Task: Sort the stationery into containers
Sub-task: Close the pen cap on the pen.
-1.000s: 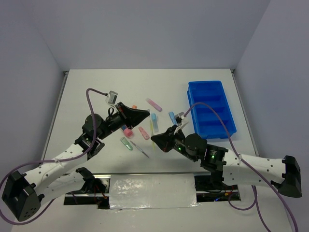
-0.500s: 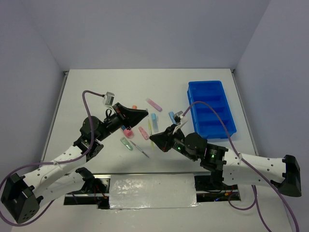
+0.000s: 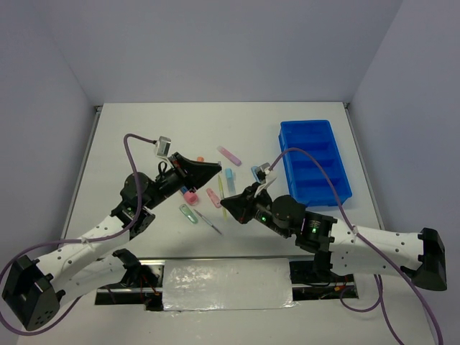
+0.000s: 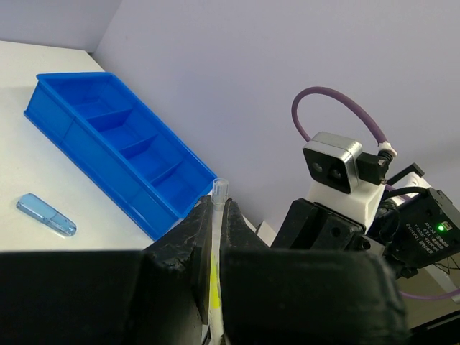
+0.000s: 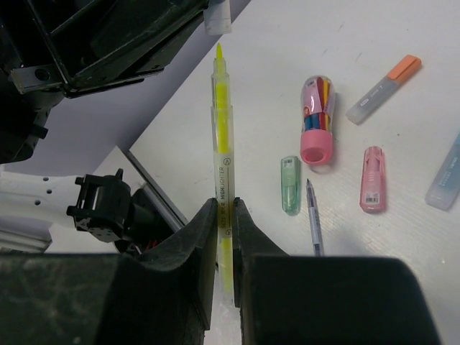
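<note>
Both arms meet over the middle of the tabletop (image 3: 144, 136), left of the blue tray (image 3: 317, 124).

Right tool (image 5: 223, 208): fingers pressed together on the barrel of a yellow pen (image 5: 222, 144). The pen is held off the tabletop, its bare tip pointing at the left tool (image 3: 217, 167).

Left tool: fingers pressed together on a pale translucent cap (image 5: 218, 18). In the left wrist view the end of the cap stands out past the fingertips. The pen tip lies just short of the cap's mouth, in line with it; whether the two touch cannot be told.

Loose stationery on the tabletop below the tools, as seen from the right wrist:
- a pink-capped tube (image 5: 317, 118)
- an orange-capped marker (image 5: 383, 90)
- a green piece (image 5: 290, 185), with a thin grey pen (image 5: 313, 226) just beside it
- a pink piece (image 5: 372, 189)

Nearer the tray, a blue piece (image 4: 45, 214) lies flat and apart from the tray's wall. The tray, divided into four compartments, sits at the right side of the tabletop.
</note>
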You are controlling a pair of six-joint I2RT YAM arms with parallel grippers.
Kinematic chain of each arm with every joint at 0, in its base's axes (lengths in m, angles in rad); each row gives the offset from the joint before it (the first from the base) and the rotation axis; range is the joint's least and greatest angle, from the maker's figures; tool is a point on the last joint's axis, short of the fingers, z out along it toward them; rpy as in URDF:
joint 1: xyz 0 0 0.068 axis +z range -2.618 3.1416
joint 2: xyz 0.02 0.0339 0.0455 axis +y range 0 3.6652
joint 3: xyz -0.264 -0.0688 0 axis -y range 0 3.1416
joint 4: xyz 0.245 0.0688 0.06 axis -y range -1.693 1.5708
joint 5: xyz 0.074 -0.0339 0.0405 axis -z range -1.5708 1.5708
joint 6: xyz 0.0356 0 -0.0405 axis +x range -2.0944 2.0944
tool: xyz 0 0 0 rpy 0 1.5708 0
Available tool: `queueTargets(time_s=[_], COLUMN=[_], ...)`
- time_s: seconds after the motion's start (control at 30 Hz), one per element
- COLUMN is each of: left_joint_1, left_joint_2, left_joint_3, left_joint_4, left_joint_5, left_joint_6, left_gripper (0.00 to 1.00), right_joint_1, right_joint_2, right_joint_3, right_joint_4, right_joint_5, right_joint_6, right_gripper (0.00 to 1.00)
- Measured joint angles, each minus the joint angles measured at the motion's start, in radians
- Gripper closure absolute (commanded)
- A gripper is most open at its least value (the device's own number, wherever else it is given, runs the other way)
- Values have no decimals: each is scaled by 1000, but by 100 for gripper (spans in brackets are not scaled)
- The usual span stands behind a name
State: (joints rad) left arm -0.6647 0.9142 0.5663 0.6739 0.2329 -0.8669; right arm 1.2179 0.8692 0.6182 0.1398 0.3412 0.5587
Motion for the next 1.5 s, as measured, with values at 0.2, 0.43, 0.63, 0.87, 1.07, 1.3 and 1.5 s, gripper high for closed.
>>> queueTargets(time_s=[0.2, 0.43, 0.63, 0.87, 1.07, 1.3, 1.5], left_joint_1=[0, 0, 0, 0, 0, 0, 0], left_joint_2=[-14, -20, -20, -20, -20, -21, -24], left_joint_3=[-7, -10, -9, -9, -9, -9, -9], left_joint_4=[-2, -18, -23, -18, -16, -4, -16], left_joint_5=[-7, -27, -27, -27, -27, -31, -40], left_joint_6=[1, 4, 5, 3, 3, 3, 6], left_gripper=[99, 100, 100, 100, 100, 100, 100], right_joint_1=[0, 0, 0, 0, 0, 0, 0], right_joint_2=[0, -1, -4, -2, 10, 43, 50], right_joint_3=[5, 5, 5, 5, 11, 63, 64], right_joint_4=[-1, 1, 2, 1, -1, -1, -1], right_joint_5=[10, 4, 4, 16, 32, 37, 39], right_joint_6=[-4, -7, -8, -10, -18, -31, -30], right_gripper=[100, 100, 100, 100, 100, 100, 100])
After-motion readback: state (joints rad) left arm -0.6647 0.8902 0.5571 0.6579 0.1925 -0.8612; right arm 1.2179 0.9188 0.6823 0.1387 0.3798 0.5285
